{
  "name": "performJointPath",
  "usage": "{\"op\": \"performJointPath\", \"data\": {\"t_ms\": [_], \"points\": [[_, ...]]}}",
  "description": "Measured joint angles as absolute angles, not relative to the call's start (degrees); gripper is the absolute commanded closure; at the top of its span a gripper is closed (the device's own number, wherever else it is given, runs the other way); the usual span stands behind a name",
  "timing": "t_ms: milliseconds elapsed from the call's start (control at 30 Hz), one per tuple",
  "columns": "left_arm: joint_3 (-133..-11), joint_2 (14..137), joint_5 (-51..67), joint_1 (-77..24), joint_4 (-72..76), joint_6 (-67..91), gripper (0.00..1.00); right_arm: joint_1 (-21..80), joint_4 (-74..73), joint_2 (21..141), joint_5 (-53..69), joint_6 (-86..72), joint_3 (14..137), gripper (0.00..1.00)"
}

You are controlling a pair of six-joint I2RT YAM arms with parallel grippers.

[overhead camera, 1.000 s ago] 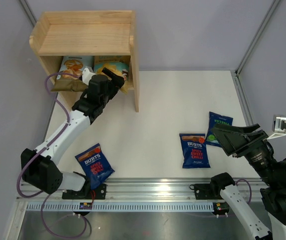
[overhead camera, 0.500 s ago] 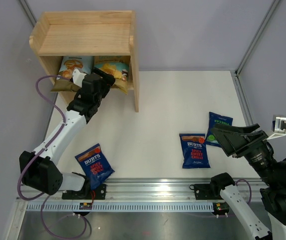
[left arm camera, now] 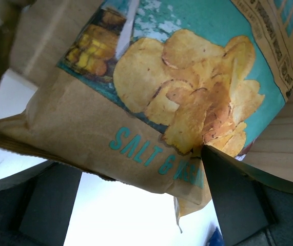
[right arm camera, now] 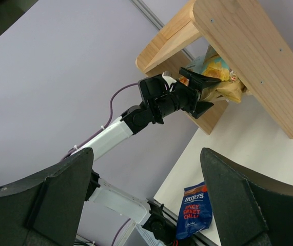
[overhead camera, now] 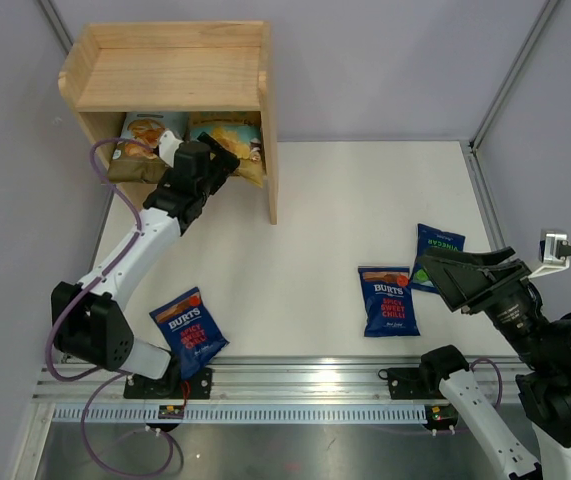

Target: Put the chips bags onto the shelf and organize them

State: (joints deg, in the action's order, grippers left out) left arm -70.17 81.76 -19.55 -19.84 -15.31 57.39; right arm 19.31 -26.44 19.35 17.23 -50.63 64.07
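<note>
Top external view: the left gripper sits at the mouth of the lower tier of the shelf, at the far left of the table. Over the past second the wrist drew a little to the left and then came back toward the opening, its jaws spread wide throughout. The large teal bag and the light-blue bag have hardly shifted and lie side by side on that lower tier, the teal one to the right. Left wrist view: the teal bag's printed face fills the picture just beyond the parted fingers. Nothing is clamped, though whether a finger grazes the bag's corner cannot be told. This suggests a release and a small tidying nudge, so these two bags probably count as placed. Three remain on the table: one Burts bag at the near left beside the left arm's base, a second Burts bag near the centre right, and the green-lettered bag just to its right. The right gripper hangs above that last bag with its jaws apart and empty. The upper tier holds no bag.
</note>
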Motion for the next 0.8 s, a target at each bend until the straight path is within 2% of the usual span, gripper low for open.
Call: {"op": "performJointPath", "data": {"t_ms": [233,800], "points": [[-78.78,87.5,-17.54,-19.75,-19.73,52.01,0.01,19.31,-26.09,18.35,17.23,-50.78,63.05,0.06],[-77.12,82.02,-16.86,-19.73,-21.71,49.74,0.01,19.31,-26.0,17.65,17.21,-50.74,63.02,0.06]]}}
